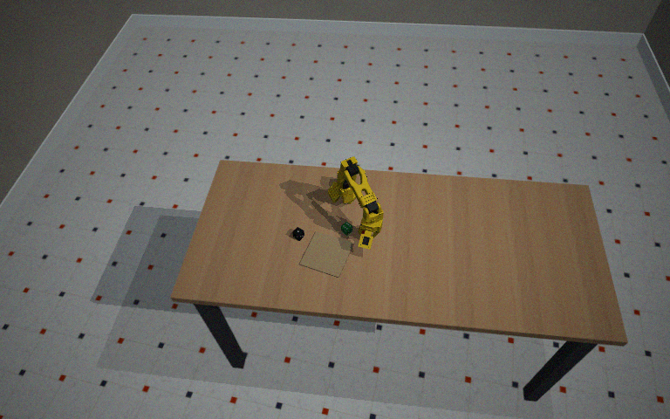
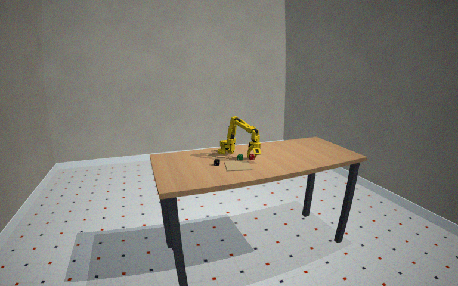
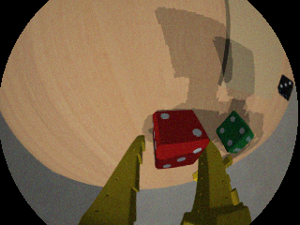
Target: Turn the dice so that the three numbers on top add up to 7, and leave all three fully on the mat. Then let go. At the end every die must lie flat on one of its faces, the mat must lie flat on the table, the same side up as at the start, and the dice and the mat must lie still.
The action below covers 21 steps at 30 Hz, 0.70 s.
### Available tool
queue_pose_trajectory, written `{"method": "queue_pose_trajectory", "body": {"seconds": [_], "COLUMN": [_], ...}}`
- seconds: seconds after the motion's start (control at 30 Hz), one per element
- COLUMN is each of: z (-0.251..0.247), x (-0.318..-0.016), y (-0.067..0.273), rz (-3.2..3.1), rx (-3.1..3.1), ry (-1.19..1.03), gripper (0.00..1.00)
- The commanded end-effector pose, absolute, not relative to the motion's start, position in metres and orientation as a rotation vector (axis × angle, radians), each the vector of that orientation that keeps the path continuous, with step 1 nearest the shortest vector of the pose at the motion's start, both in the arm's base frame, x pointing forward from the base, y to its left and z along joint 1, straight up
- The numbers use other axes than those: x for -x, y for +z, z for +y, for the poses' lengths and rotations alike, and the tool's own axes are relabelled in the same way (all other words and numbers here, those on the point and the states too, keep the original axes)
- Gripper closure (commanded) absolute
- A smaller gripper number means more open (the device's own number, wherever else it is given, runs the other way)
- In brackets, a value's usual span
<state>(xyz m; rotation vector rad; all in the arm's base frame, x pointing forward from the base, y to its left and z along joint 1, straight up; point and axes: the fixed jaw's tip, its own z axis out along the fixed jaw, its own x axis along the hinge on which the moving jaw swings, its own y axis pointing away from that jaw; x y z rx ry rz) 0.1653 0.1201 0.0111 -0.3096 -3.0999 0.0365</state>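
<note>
A red die (image 2: 251, 157) (image 3: 175, 128) lies on the table off the mat, two pips on top. In the wrist view it is between the fingertips of my gripper (image 2: 252, 155) (image 3: 176, 140). The gripper is open, with a gap at the left finger; the right fingertip overlaps the die's edge, and touch is unclear. A green die (image 1: 346, 227) (image 2: 240, 157) (image 3: 234, 132) lies beside it, four on top. A black die (image 1: 298, 233) (image 2: 216, 162) (image 3: 285, 87) lies beyond the mat's other side; its top number is unclear. The tan mat (image 1: 323, 254) (image 2: 238, 166) lies flat and bears no die.
The wooden table (image 1: 469, 247) (image 2: 189, 179) carries everything. The arm's base (image 1: 340, 192) (image 2: 228, 146) stands near the table's back edge. The green die is close to the right finger's outer side, between the red die and the black die. The arm's shadow falls across the dice area and a mat corner.
</note>
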Motion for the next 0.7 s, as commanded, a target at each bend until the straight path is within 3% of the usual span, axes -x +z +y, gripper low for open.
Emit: {"method": "queue_pose_trajectory", "body": {"seconds": [0.0, 0.67], "z": [0.1214, 0.1184], "x": [-0.1723, -0.1717], "y": [0.0204, 0.0203], "rz": [-3.148, -3.148], "rx": [0.314, 0.314], "ry": [-0.028, -0.028], "gripper": [0.79, 0.84]}}
